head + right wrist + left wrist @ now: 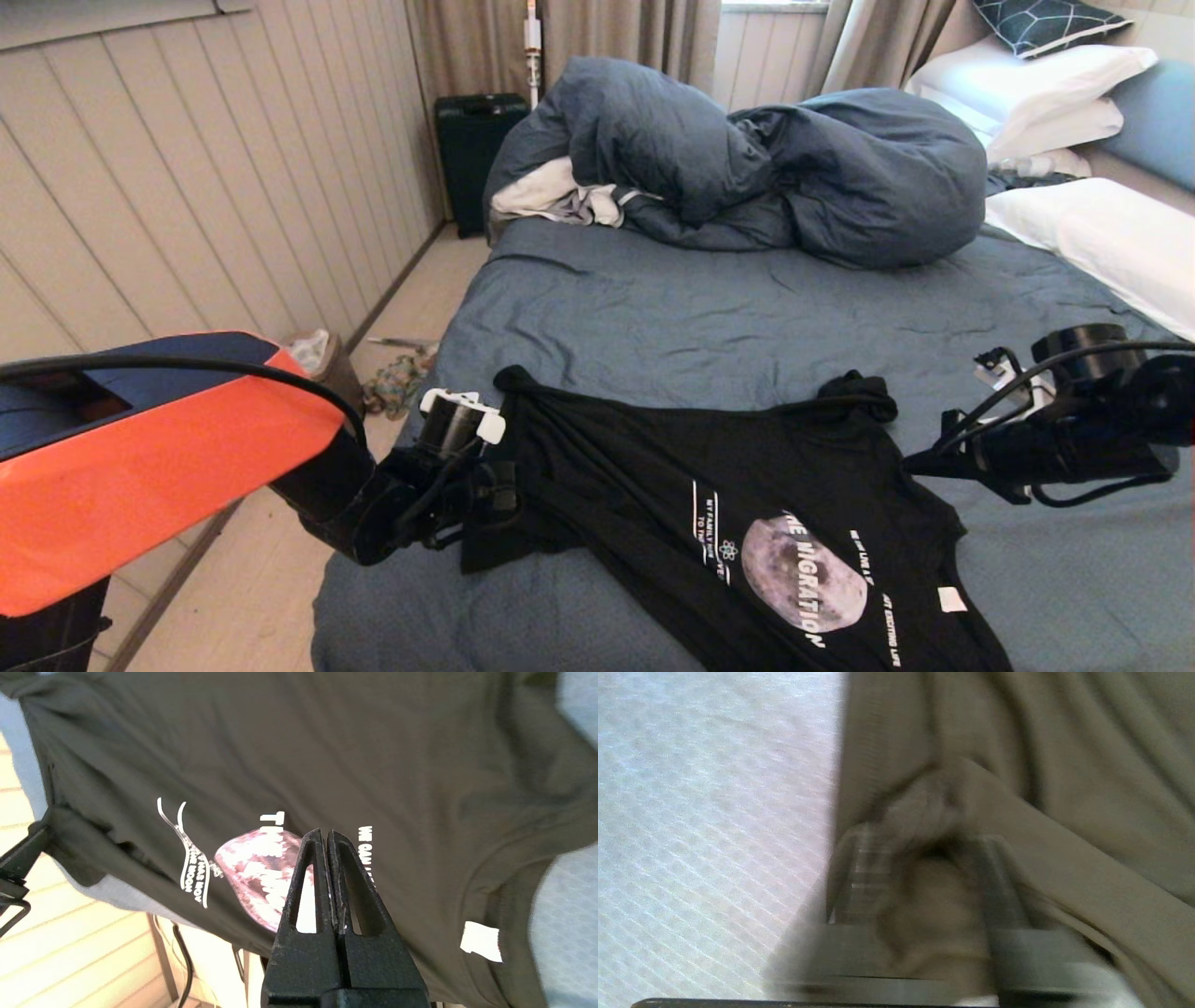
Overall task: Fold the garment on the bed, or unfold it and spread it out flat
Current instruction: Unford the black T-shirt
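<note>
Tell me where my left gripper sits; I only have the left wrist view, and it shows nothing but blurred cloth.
Observer: The left gripper is at the left side edge of the garment, close to the left side of the bed.
Operator: And the right one?
Observer: The right gripper is shut on nothing and hovers over the printed front.
Operator: Is the shirt lying flat?
Observer: Mostly, print up, but its far right corner is bunched.
</note>
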You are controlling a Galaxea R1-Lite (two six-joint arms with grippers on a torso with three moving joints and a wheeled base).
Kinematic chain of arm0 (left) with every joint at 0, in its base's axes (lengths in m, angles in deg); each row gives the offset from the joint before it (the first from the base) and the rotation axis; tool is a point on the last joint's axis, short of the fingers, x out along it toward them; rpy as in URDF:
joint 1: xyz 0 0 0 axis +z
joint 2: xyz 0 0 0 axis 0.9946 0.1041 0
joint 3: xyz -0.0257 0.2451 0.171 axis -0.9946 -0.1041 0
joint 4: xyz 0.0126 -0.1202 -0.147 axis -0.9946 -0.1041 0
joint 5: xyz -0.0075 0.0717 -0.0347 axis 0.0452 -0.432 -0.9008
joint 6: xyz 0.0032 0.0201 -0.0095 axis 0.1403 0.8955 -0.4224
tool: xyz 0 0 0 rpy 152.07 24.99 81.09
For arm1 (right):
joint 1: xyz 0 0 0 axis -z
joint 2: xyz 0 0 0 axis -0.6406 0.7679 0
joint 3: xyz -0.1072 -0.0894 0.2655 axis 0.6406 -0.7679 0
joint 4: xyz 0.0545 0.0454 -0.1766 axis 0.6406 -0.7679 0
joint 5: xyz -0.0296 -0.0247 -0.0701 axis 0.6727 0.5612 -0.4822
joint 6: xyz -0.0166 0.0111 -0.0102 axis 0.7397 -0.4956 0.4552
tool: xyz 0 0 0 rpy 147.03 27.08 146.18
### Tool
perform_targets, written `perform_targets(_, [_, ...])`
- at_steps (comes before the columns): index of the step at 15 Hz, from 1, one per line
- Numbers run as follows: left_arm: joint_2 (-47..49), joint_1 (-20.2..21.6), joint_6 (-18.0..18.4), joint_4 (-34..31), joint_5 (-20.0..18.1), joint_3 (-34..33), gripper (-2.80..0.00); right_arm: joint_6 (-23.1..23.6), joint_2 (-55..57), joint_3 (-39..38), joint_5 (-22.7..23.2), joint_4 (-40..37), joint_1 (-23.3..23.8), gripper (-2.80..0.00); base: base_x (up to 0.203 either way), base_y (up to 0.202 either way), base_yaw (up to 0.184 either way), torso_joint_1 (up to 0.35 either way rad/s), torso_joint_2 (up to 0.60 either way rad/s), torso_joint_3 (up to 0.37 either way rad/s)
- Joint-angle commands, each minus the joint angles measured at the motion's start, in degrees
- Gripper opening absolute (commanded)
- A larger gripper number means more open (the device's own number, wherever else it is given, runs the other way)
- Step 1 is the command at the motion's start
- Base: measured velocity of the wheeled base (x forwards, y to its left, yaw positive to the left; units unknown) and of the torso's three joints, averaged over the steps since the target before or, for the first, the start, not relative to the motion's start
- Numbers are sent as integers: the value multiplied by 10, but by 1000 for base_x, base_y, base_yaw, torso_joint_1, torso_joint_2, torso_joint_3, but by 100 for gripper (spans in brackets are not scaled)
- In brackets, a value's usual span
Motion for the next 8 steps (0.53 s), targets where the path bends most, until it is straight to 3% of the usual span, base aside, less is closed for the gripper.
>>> perform_targets(1, [-14, -7, -2, 2, 3, -7, -280, -1, 2, 0, 2, 0, 0, -280, 0, 0, 0, 0, 0, 0])
perform_targets(8, [-94, -38, -1, 14, 6, -77, -280, -1, 11, 4, 2, 1, 0, -280, 0, 0, 0, 0, 0, 0])
